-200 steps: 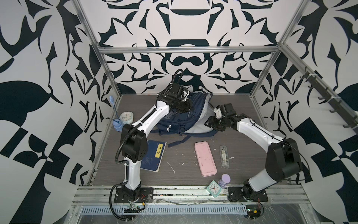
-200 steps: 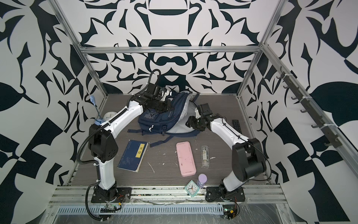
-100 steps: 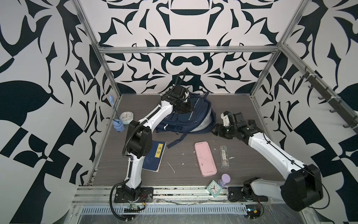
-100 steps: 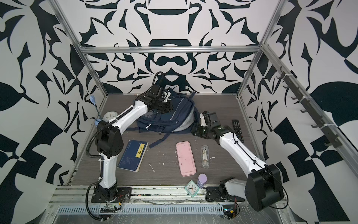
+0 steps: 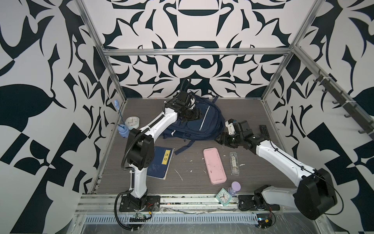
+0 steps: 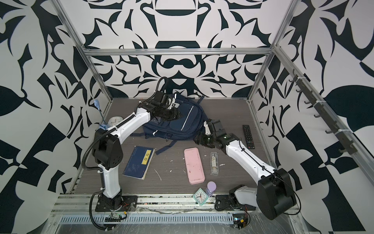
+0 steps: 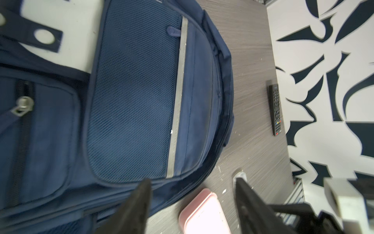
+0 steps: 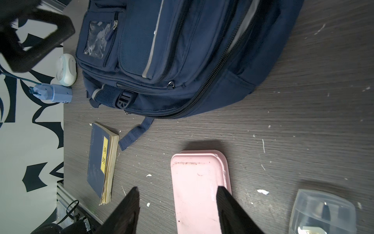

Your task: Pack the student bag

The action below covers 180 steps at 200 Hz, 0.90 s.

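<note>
The navy-blue student bag (image 5: 210, 123) (image 6: 192, 123) lies flat at the back of the table, with its silver strip (image 7: 178, 97) and clear window pocket (image 8: 97, 38) facing up. My left gripper (image 5: 193, 115) (image 6: 174, 114) (image 7: 192, 180) hovers over the bag's upper part, open and empty. My right gripper (image 5: 221, 139) (image 6: 199, 139) (image 8: 177, 188) is open and empty too. It hangs just off the bag's near right corner, above the end of a pink pencil case (image 5: 214, 166) (image 8: 199, 186).
A blue book (image 5: 160, 163) lies front left and a clear plastic case (image 5: 234, 163) lies right of the pink case. A remote (image 5: 264, 131) is at the right edge. A small clock (image 5: 223, 197) and a purple bottle (image 5: 234, 186) stand at the front. A white clock (image 5: 132, 122) stands far left.
My left gripper opened and let go of the bag, which sank flat. My right arm drew back from the bag towards the front right.
</note>
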Tool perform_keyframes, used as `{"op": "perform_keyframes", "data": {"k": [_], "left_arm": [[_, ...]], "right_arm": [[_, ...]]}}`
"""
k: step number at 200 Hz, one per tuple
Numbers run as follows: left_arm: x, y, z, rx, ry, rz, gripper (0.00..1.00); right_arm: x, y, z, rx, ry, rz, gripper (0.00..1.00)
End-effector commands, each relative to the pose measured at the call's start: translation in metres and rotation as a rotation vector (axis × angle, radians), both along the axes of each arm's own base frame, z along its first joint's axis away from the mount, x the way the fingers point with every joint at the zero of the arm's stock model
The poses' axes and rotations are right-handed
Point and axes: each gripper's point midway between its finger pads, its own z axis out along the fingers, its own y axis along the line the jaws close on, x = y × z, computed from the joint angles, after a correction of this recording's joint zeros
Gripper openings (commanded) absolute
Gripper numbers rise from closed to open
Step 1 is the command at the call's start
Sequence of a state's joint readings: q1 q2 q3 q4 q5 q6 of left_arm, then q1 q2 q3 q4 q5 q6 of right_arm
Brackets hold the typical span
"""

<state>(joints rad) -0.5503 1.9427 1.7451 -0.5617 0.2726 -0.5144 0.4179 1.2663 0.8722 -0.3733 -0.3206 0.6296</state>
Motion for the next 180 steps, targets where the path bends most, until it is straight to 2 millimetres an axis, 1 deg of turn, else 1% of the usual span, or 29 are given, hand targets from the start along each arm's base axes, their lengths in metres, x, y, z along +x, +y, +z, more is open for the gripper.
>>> {"op": "perform_keyframes", "data": {"k": [1, 23, 38, 52, 55, 67, 75, 91, 113, 123, 126, 128, 131, 141, 156, 180], "left_arm": [[-0.009, 0.012, 0.024, 0.004, -0.063, 0.011, 0.77], [-0.018, 0.029, 0.024, 0.034, -0.074, 0.037, 0.84], [-0.024, 0.044, 0.021, 0.052, -0.073, 0.061, 0.84], [-0.032, 0.060, 0.018, 0.072, -0.072, 0.085, 0.84], [-0.033, 0.064, 0.016, 0.078, -0.068, 0.092, 0.88], [-0.042, 0.081, 0.009, 0.101, -0.062, 0.115, 0.88], [-0.049, 0.095, 0.001, 0.124, -0.050, 0.137, 0.89], [-0.066, 0.132, -0.021, 0.153, 0.007, 0.221, 0.89], [-0.096, 0.178, -0.054, 0.120, 0.098, 0.355, 0.89], [-0.109, 0.198, -0.065, 0.132, 0.122, 0.410, 0.89], [-0.114, 0.203, -0.072, 0.144, 0.137, 0.421, 0.89], [-0.117, 0.206, -0.068, 0.140, 0.125, 0.432, 0.89], [-0.121, 0.212, -0.069, 0.144, 0.127, 0.446, 0.89], [-0.135, 0.227, -0.077, 0.154, 0.150, 0.485, 0.89], [-0.150, 0.245, -0.087, 0.150, 0.173, 0.546, 0.89], [-0.164, 0.266, -0.106, 0.130, 0.229, 0.638, 0.90]], "right_arm": [[-0.001, 0.009, 0.010, 0.022, -0.035, 0.005, 0.63], [-0.005, 0.016, 0.007, 0.012, -0.036, 0.020, 0.63], [-0.007, 0.023, 0.004, 0.013, -0.029, 0.034, 0.63], [-0.009, 0.031, 0.001, 0.018, -0.026, 0.048, 0.63], [-0.009, 0.033, 0.001, 0.018, -0.025, 0.050, 0.63], [-0.011, 0.041, -0.002, 0.023, -0.021, 0.067, 0.62], [-0.013, 0.048, -0.005, 0.024, -0.017, 0.080, 0.60], [-0.018, 0.064, -0.012, 0.017, -0.007, 0.116, 0.58], [-0.023, 0.084, -0.025, 0.000, 0.017, 0.163, 0.55], [-0.024, 0.093, -0.031, 0.002, 0.032, 0.182, 0.54], [-0.025, 0.097, -0.033, 0.004, 0.035, 0.188, 0.53], [-0.025, 0.098, -0.034, 0.005, 0.038, 0.189, 0.53], [-0.026, 0.101, -0.035, 0.007, 0.041, 0.196, 0.52], [-0.028, 0.112, -0.038, 0.010, 0.041, 0.217, 0.51], [-0.030, 0.126, -0.040, 0.012, 0.043, 0.249, 0.51], [-0.035, 0.146, -0.047, 0.004, 0.065, 0.294, 0.51]]}}
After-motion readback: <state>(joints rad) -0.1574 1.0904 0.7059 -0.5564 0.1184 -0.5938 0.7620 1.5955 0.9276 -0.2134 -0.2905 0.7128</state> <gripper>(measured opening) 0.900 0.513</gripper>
